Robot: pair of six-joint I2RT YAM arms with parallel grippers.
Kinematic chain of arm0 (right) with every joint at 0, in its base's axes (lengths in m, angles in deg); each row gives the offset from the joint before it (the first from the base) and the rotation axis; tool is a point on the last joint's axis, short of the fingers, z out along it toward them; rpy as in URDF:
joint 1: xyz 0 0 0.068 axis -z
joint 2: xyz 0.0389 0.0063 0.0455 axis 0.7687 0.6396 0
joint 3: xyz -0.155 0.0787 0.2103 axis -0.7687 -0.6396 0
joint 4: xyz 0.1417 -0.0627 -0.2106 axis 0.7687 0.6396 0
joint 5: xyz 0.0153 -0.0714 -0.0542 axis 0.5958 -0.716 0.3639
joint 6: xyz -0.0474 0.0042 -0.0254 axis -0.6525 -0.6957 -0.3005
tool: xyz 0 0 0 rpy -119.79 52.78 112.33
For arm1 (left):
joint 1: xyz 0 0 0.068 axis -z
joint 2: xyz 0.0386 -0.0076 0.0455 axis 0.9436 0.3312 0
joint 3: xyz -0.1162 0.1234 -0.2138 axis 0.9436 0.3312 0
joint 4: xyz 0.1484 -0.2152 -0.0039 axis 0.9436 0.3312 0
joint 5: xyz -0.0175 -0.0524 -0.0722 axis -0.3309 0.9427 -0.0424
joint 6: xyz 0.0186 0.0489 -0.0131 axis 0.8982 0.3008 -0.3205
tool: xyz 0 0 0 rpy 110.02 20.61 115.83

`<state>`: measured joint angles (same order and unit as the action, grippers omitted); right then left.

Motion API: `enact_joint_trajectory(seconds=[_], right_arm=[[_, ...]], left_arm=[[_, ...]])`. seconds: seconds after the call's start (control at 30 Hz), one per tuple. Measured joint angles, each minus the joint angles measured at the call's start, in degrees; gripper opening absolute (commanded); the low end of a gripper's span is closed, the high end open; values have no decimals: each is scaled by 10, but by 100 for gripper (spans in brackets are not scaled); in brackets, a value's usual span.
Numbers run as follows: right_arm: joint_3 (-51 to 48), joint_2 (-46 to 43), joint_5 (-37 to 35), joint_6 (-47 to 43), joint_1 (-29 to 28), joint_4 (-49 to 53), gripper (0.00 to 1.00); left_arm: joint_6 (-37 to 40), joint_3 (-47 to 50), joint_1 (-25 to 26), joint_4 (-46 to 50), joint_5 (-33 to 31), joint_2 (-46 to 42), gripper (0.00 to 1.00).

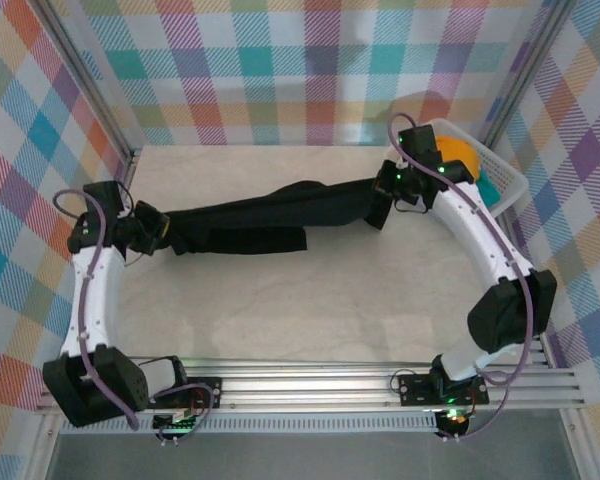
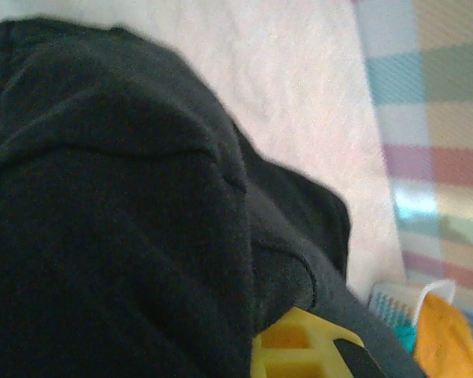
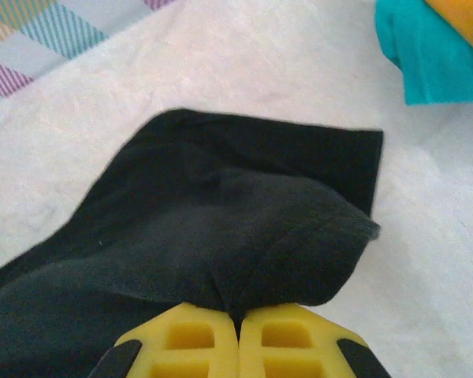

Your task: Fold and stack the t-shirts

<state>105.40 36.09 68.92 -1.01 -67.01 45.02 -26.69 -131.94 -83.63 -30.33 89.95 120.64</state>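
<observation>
Folding is barely starting: left gripper and right gripper are clamping opposite ends of the soft black cloth t-shirt, stretching it unfolded over the cream table, while the orange-yellow cloth t-shirt and teal cloth t-shirt are waiting in the white plastic lattice basket.

Left arm: we find the white-shelled left arm fitted with bulky black housings at its joints.
Right arm: we note the right arm is built alike.
Cables: we record thin purple-grey cables looping along both arms.
Lights: we see small green indicator lights on the right arm.
Left gripper: we find the black-bodied left gripper carrying a yellow moulded finger, black-tipped.
Right gripper: we find the right gripper has two yellow windowed fingers with black outer corners.
</observation>
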Motion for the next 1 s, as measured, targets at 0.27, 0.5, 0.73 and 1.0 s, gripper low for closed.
enact_joint_trajectory(seconds=[0.27,0.5,0.73,1.0], right_arm=[[-134,-165,-18,1,4,26,0],[-202,-63,-29,9,7,-22,0],[-240,48,-48,9,15,-33,34],[-216,22,-63,8,15,-29,58]], left_arm=[[-26,105,97,112,-89,-110,3],[-59,169,105,65,-139,39,65],[-56,180,123,99,-219,-23,74],[-86,242,242,178,-296,-162,76]])
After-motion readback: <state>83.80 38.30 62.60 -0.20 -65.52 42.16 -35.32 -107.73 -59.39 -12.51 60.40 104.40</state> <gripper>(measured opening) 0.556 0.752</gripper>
